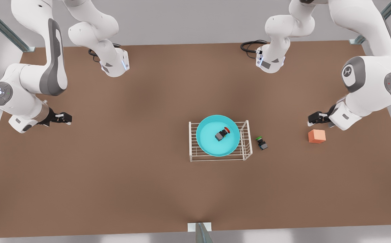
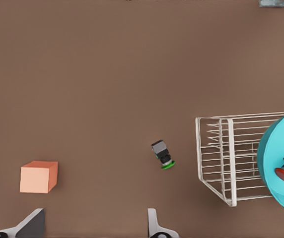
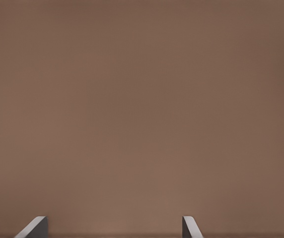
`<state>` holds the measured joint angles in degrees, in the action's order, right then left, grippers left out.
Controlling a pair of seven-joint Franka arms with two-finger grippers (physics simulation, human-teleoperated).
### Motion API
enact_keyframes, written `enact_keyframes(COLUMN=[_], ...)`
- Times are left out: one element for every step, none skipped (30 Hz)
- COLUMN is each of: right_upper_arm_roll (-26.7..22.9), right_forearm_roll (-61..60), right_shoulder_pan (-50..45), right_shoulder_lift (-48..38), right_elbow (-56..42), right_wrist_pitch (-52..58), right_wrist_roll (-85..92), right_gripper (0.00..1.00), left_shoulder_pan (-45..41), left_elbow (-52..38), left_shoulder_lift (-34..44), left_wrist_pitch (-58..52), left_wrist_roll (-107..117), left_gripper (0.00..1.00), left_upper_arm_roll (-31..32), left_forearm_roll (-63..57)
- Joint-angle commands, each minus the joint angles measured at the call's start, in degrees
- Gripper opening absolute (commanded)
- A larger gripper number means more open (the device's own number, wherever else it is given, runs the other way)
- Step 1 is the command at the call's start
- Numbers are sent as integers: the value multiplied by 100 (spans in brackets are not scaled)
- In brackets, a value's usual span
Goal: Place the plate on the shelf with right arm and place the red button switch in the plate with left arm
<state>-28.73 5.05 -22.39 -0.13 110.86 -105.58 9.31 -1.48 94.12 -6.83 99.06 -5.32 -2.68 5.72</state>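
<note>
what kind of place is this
Most likely a simulated robot test bench, not a real room: two white arms bolted to a bare brown table, metal frame struts at the corners, and just a few props, such as a wire shelf holding a plate.

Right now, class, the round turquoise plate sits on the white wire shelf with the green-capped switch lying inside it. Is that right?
Not quite. The switch in the round turquoise plate on the white wire shelf is the red-capped switch. The green-capped switch lies on the table beside the shelf, as the front view shows.

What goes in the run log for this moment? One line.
plate on shelf | red button switch in plate | left hand open | right hand open
</note>
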Motion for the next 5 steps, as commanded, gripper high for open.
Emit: enact_keyframes(right_upper_arm_roll=[227,227,227,227,227], right_forearm_roll=[-4,-4,-4,-4,-4], right_shoulder_pan=[-372,-372,-372,-372,-372], right_shoulder_lift=[-5,-5,-5,-5,-5], right_elbow=[-3,-3,-3,-3,-3], right_wrist_pitch=[3,3,3,3,3], right_wrist_roll=[10,10,10,10,10], right_gripper=[100,100,100,100,100], left_shoulder_pan=[-63,-54,-45,-54,-63], left_elbow=[-8,1,10,1,-8], left_shoulder_lift=[6,-2,-37,-29,-29], left_wrist_pitch=[8,43,52,52,61], left_wrist_roll=[224,233,233,233,233], left_gripper=[100,100,100,100,100], left_upper_arm_roll=[14,14,14,14,14], left_forearm_roll=[25,34,52,43,34])
